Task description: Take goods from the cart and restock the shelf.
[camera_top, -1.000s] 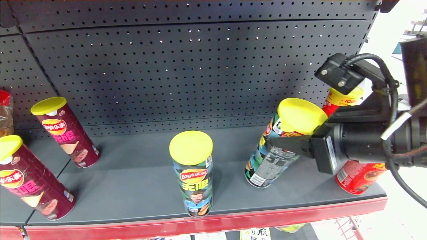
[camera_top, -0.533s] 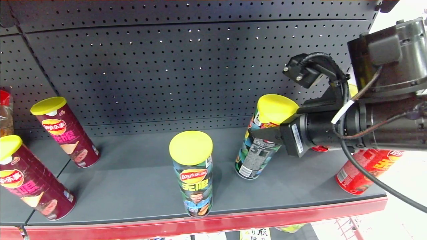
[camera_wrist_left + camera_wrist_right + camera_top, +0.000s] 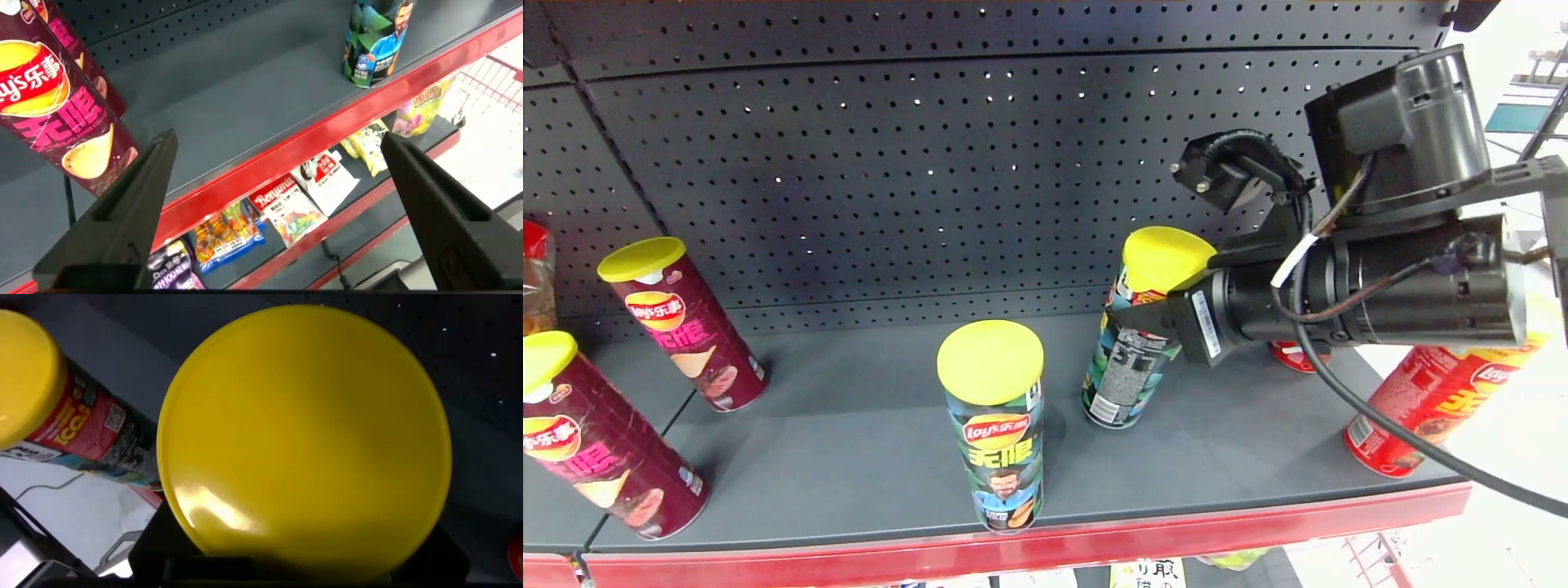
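Note:
My right gripper (image 3: 1137,317) is shut on a green-and-black chips can (image 3: 1123,371) just under its yellow lid (image 3: 1164,257). The can leans a little, and its base is at the grey shelf board (image 3: 849,425), right of centre. In the right wrist view the same lid (image 3: 302,433) is seen from directly above. A matching green can (image 3: 998,429) stands upright near the shelf's front edge. My left gripper (image 3: 278,212) hangs open in front of the shelf's red lip (image 3: 270,159), holding nothing.
Two maroon cans (image 3: 686,327) (image 3: 596,441) stand at the shelf's left. A red can (image 3: 1429,400) stands at the front right corner, another (image 3: 1298,355) behind my right arm. A pegboard wall (image 3: 980,180) backs the shelf. Snack packets (image 3: 286,212) fill the shelf below.
My right arm has carried the green can leftward and deeper over the shelf, and the can now stands closer to upright. The other cans have not moved.

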Motion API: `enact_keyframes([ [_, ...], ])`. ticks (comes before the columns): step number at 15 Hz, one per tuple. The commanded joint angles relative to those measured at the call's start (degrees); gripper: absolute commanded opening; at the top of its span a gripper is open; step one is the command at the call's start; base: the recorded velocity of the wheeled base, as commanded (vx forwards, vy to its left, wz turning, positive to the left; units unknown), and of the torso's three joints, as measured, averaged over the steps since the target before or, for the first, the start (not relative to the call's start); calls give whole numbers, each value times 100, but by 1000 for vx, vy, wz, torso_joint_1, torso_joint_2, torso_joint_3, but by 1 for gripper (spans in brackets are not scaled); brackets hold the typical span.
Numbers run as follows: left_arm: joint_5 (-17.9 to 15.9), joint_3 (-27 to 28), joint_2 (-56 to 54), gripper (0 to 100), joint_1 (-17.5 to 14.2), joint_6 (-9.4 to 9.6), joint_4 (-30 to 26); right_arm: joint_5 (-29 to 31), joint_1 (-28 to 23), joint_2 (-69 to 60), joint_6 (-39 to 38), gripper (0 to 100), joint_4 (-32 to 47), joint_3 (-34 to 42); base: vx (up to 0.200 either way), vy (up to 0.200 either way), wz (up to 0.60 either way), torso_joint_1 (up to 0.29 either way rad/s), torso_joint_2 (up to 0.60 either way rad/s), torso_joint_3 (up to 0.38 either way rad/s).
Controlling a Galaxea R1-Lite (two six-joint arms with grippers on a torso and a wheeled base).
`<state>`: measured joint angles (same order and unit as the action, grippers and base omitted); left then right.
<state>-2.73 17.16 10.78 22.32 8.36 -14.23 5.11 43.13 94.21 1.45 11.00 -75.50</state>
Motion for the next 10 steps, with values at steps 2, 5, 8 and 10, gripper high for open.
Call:
enact_keyframes([
  [2, 9, -3, -32, 100, 0, -1, -1, -10, -6, 177, 13, 0, 8, -88, 0, 0, 0, 0, 0, 0],
  [5, 9, 24, -32, 100, 0, -1, -1, -10, -42, 572, 31, 0, 43, -466, 0, 0, 0, 0, 0, 0],
  [8, 18, 33, -23, 100, 0, -1, -1, -10, -94, 862, 40, 0, 43, -747, 0, 0, 0, 0, 0, 0],
  [10, 18, 15, -32, 100, 0, -1, -1, -10, -138, 1003, 31, 0, 43, -923, 0, 0, 0, 0, 0, 0],
])
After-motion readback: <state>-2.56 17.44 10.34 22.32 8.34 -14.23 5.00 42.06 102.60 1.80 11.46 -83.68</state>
